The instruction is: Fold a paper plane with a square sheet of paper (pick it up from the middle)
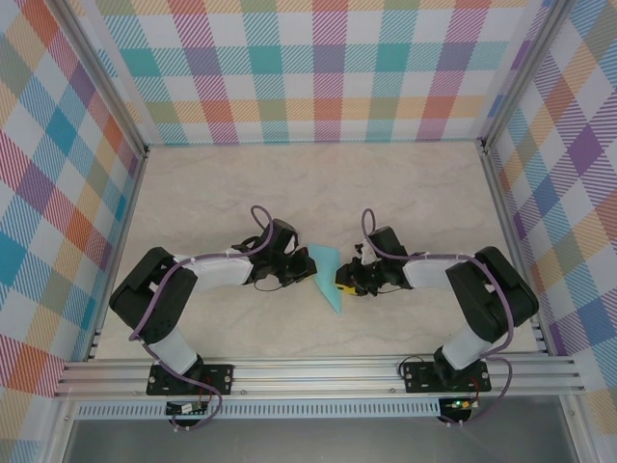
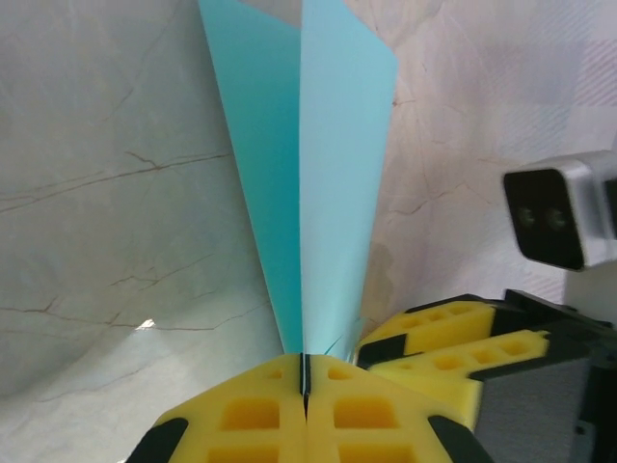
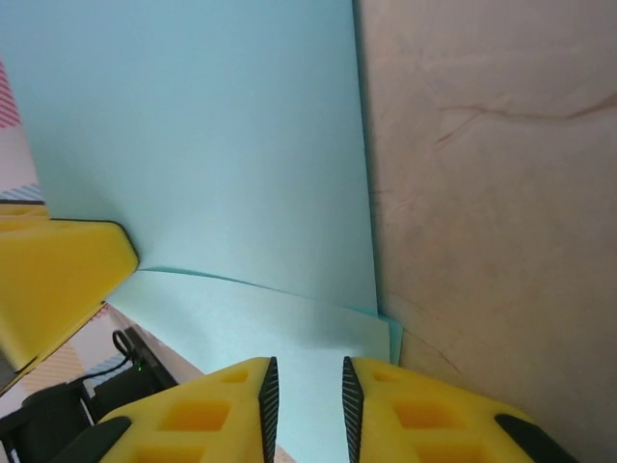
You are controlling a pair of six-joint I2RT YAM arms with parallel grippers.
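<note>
Paper plane (image 1: 326, 278): turquoise dart between your two arms, about mid-worktop and a bit toward the near side, with the pointed tip aimed back at the bases. The centre crease shows up nicely from the left wrist.
Left arm (image 1: 207, 275): jaws pressed together right on the crease line, with the two wings fanning away on either side. I reckon that pinch is there to hold the fold flat so the dart can't spring open.
Right arm (image 1: 453, 275): jaws a little apart, with a paper edge lying in the gap and nothing squeezing it as far as I can see. My guess is you're moving on after just letting go of the paper rather than carrying.
Worktop (image 1: 405, 193): pale marbled surface under the plane. I can't tell if the paper rests on it or hangs just above.
Stage: the shape already reads as a finished dart, so I'd say you're near the end — the middle pickup looks like what's left.
Watch out: thin paper and only one real pinch. If the right side snags while you move, the crease could skew or tear.
</note>
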